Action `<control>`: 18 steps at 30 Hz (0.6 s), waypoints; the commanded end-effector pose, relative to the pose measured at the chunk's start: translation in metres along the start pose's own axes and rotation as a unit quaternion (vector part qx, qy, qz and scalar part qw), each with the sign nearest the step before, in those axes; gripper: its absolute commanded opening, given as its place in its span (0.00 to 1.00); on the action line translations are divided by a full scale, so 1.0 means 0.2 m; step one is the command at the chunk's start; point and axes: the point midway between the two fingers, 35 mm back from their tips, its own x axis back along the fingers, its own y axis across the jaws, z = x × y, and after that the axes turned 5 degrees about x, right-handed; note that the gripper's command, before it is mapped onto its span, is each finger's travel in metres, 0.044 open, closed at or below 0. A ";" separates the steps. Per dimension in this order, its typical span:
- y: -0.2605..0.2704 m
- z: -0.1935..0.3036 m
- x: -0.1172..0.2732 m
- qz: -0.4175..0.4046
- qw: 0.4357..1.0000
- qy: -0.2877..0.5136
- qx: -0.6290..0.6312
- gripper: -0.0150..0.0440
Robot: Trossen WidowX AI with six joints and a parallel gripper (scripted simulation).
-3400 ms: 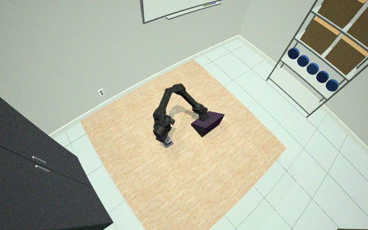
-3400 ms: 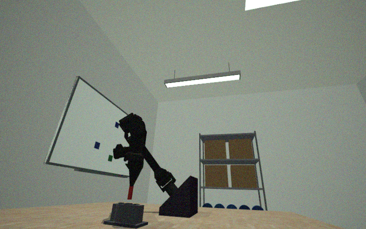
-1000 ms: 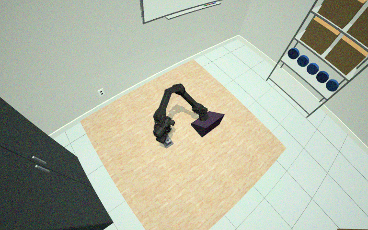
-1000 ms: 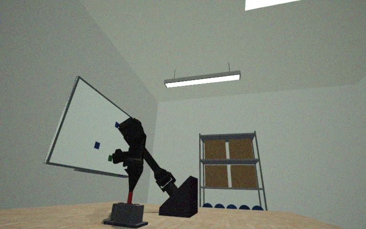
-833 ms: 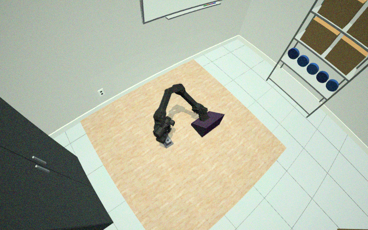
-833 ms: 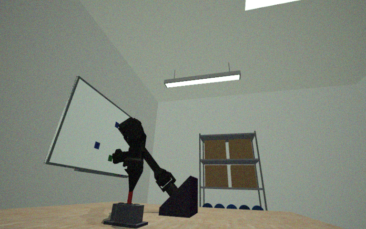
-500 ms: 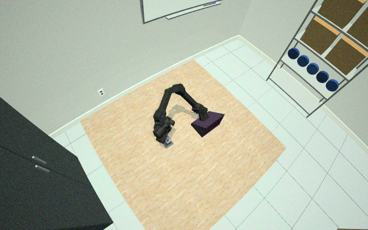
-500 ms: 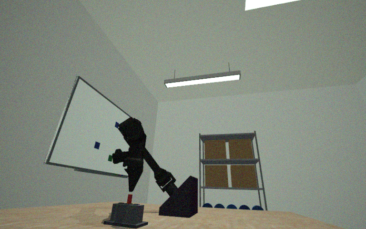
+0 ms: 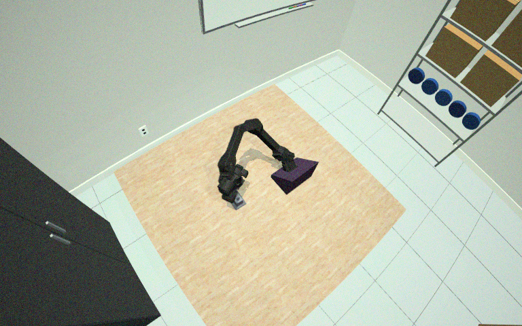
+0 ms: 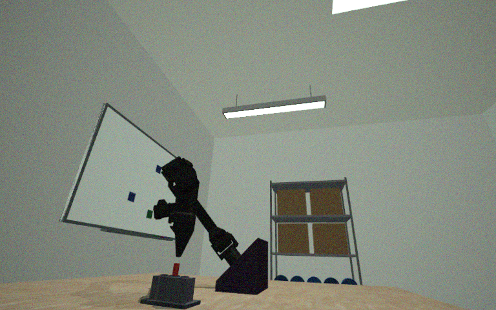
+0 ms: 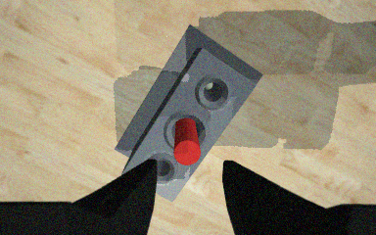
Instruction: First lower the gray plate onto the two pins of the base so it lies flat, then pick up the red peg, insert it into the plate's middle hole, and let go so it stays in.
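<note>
From where I stand the job looks all but finished. The gray plate lies flat on the base, which sits on the wooden worktop; through the wrist view I can see a pin tip showing pale inside the plate's upper hole, and the plate's edge runs even with the block beneath it. The lower hole is half hidden behind one dark finger, so I can't swear to the second pin, but nothing looks tilted.

The red peg stands upright in the middle hole. In the side view a short red stub pokes up above the block, so part of it is down inside; whether it has bottomed out I cannot tell from here.

The hand hangs above the peg with clear air between its tip and the red top. Its fingers are parted and grip nothing; the peg is on its own and seems to be staying put.

What is left, by my reckoning, is very little: the plate step is done, the peg is in and released. The only open question is depth of insertion, and the arm just needs to keep clear without brushing the stub
</note>
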 end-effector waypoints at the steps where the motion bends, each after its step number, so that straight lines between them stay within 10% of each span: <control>1: 0.00 0.00 0.02 -0.001 1.000 0.000 -0.003 0.51; 18: -0.01 0.01 0.06 -0.001 1.000 0.000 -0.003 0.51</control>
